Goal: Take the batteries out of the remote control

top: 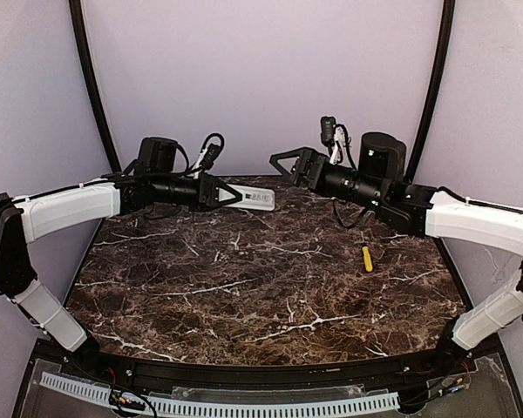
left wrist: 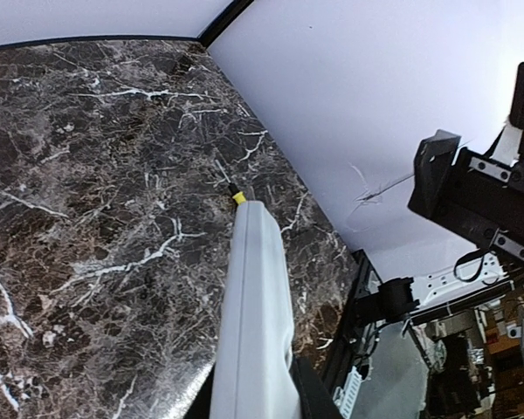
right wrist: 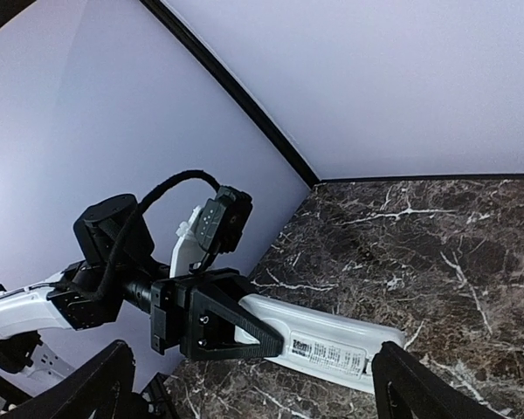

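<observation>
My left gripper point(top: 229, 195) is shut on one end of the white remote control point(top: 254, 198) and holds it above the back of the marble table. In the left wrist view the remote control point(left wrist: 255, 305) runs up from between the dark fingers point(left wrist: 307, 394). Its labelled face with grey markings shows in the right wrist view, remote control point(right wrist: 341, 342), held by the left gripper point(right wrist: 244, 336). My right gripper point(top: 283, 165) stands open facing the remote's free end; its fingers point(right wrist: 415, 388) sit wide apart with nothing between them. The batteries are hidden.
A yellow-handled screwdriver point(top: 366, 258) lies on the marble table point(top: 244, 287) at the right, and shows past the remote's tip as the yellow-handled screwdriver point(left wrist: 238, 197). Pale walls and black frame posts point(top: 91, 83) close in the back.
</observation>
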